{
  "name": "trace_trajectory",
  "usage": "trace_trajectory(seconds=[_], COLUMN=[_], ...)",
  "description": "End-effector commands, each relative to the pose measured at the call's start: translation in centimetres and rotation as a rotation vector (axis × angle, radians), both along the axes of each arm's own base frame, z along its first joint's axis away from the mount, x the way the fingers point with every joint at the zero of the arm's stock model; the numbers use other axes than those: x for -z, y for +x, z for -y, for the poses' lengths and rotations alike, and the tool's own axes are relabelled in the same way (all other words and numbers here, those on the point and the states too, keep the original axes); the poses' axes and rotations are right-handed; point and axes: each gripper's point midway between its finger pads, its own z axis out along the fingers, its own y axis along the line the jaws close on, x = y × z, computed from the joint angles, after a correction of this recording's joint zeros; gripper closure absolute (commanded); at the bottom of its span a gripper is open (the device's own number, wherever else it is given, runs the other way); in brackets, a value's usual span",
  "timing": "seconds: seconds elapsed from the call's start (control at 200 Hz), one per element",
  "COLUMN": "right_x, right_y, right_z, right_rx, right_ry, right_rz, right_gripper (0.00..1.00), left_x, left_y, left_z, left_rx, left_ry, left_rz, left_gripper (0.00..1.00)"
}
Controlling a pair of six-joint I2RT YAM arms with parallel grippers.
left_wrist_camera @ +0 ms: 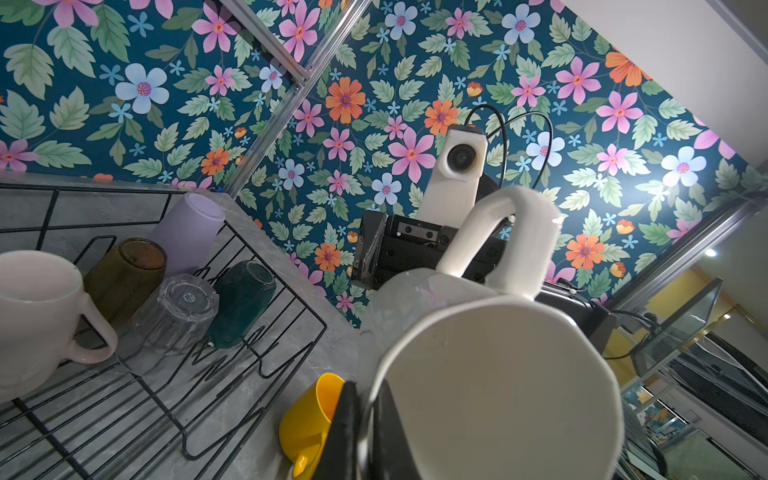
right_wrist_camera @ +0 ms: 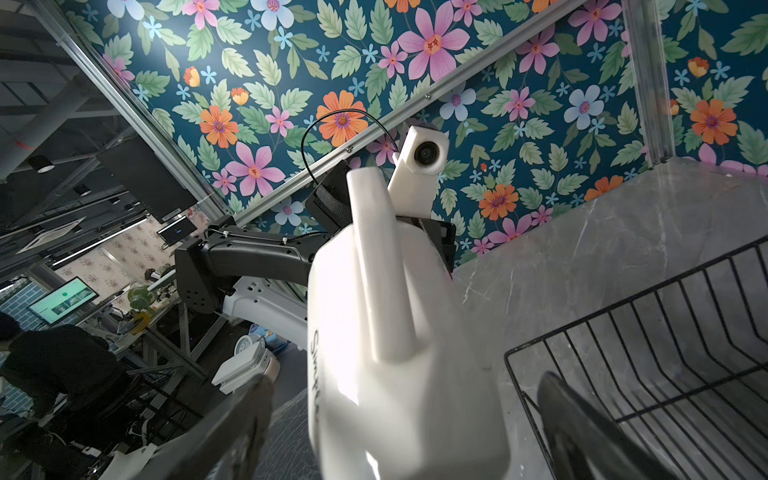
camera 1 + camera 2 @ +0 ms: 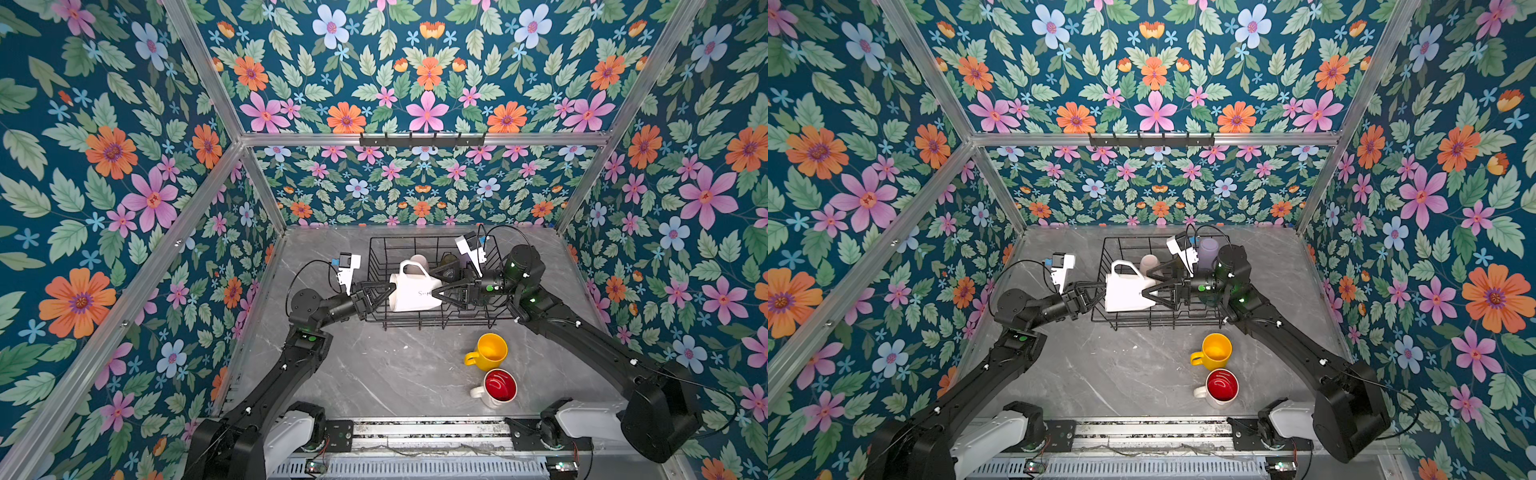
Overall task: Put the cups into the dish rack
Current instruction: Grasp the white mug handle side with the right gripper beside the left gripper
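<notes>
Jaws, left gripper: pressed together, pinching the rim of the white faceted mug, one finger inside the mouth and one outside. Jaws, right gripper: spread wide, one finger on either side of the mug's base end, with a gap showing on both sides in the right wrist view. Mug: held on its side, handle up, mouth toward the left gripper and base toward the right, between the two grippers and above the front left part of the dish rack. Rack contents, all bottom up: pale pink mug, olive-brown glass, clear glass, dark teal cup and lilac tumbler, grouped toward the far and right side. Outside the rack, upright on the grey table: yellow mug and white red-lined mug, just beside each other, in front of the rack's right end.
</notes>
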Motion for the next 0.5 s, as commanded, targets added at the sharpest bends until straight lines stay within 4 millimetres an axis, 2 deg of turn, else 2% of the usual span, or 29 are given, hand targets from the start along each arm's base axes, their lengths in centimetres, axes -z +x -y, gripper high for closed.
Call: trace_trajectory(seconds=[0.0,0.17,0.496], right_x=[-0.8,-0.3,0.4], right_y=[-0.5,-1.5,-1.5], right_z=[-0.6,-1.7,-3.1], right_rx=[-0.039,-0.088,-0.107], right_ry=[0.016,0.0,-0.008], right_rz=[0.05,0.062,0.031], right_gripper=[0.02,0.02,0.02], left_x=[-2.1,-2.2,-2.6], left_y=[-0.6,-0.6,-0.6], left_z=[-0.2,-0.2,-0.2], left_rx=[0.003,0.007,0.018], left_ry=[-0.042,-0.047,-0.061], left_rz=[0.083,0.087,0.092], left_gripper=[1.0,1.0,1.0])
